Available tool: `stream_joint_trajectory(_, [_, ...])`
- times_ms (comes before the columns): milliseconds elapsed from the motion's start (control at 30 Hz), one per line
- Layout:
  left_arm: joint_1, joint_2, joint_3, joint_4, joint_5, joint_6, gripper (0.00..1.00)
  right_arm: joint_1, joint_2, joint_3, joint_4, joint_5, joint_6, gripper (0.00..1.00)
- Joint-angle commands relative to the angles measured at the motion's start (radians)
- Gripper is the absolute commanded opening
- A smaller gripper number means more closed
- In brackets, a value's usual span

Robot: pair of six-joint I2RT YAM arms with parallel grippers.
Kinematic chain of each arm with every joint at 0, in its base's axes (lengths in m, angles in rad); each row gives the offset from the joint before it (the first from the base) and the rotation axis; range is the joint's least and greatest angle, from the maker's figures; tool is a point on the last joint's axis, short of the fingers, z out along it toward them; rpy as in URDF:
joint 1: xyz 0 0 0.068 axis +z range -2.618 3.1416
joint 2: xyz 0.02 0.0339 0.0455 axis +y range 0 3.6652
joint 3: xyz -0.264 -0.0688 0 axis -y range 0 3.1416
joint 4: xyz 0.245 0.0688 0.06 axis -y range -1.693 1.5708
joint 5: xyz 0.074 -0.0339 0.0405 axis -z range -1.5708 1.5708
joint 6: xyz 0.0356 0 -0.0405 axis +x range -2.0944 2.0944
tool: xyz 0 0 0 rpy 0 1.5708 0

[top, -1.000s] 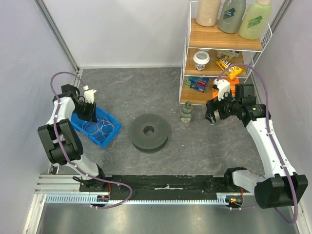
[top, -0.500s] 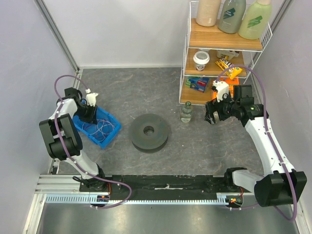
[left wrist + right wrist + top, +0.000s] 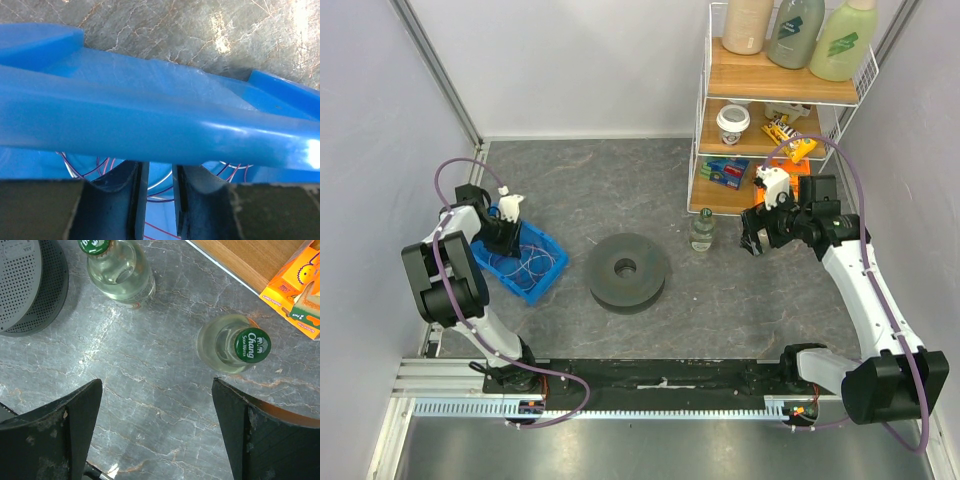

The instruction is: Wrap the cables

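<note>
Our left gripper (image 3: 155,200) sits in the blue bin (image 3: 150,125) among the cables (image 3: 97,167); we cannot tell its grip; our right gripper (image 3: 156,400) hangs spread wide near a Chang bottle (image 3: 235,345).

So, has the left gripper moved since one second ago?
Yes. In the top view the left gripper has shifted slightly toward the bottom of the frame, further over the blue bin, which has not moved.

Left claw (image 3: 157,180) sits barely parted, right claw (image 3: 156,385) wide.
</note>
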Motion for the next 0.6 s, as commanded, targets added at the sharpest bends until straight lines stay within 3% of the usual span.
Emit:
stream_joint_trajectory(0, [0.007, 0.01, -0.006, 0.039, 0.021, 0.042, 0.31, -0.002, -0.011, -0.015, 0.028, 0.016, 0.006, 0.98])
stream_joint_trajectory(567, [0.008, 0.032, -0.009, 0.041, 0.001, 0.056, 0.28, -0.004, -0.013, -0.037, 0.037, 0.02, 0.009, 0.98])
